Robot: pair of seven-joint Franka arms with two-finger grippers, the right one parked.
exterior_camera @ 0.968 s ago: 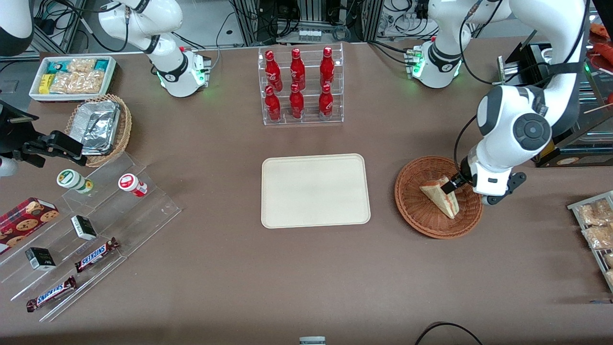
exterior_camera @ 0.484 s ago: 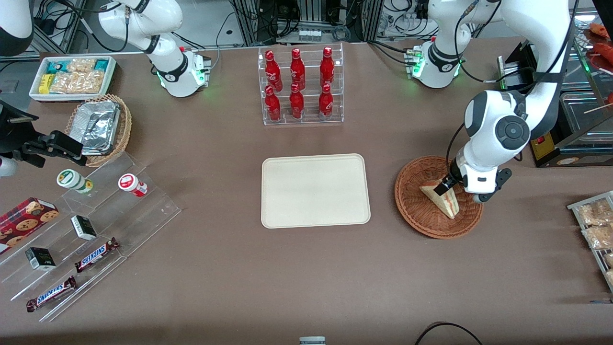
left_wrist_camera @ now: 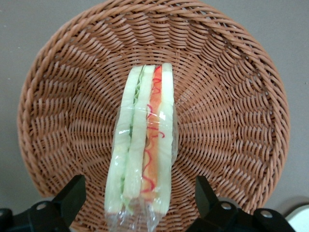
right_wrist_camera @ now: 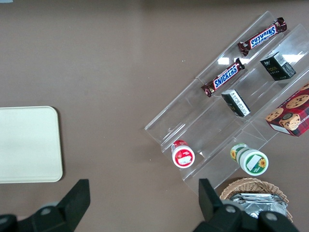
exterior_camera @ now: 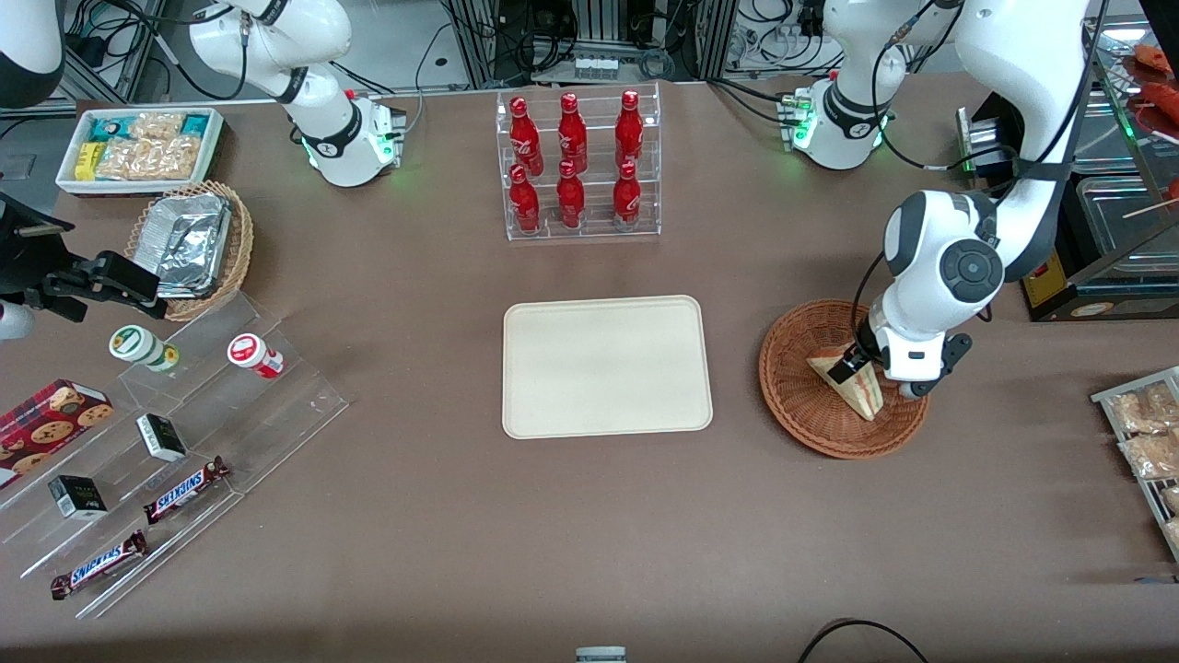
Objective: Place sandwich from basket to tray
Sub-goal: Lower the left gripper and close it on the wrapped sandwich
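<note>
Over the last second the left arm swung in and lowered, carrying the gripper (exterior_camera: 849, 366) from the basket's edge toward the working arm's end of the table down onto the middle of the sandwich (exterior_camera: 852, 387). In the front view, at right of centre, the wrist hung directly over the wedge, only slightly lower than it had been. The sandwich itself had not shifted: it lay in the basket (exterior_camera: 801, 405), wrapped, on its edge with the filling layers facing up.

In the wrist view the sandwich (left_wrist_camera: 142, 150) ran lengthwise between the two dark fingers (left_wrist_camera: 72, 198), which stood spread wide on either side of it, with wicker showing in the gaps and no contact yet. The basket (left_wrist_camera: 231, 96) filled that view.

This looked like the end of the approach: the jaws straddled the wedge across its thickness, so the likely next need was a little more descent and a close. The tray (exterior_camera: 525, 414), in the middle of the front frame, lay well apart from the basket, toward the parked arm's end.
</note>
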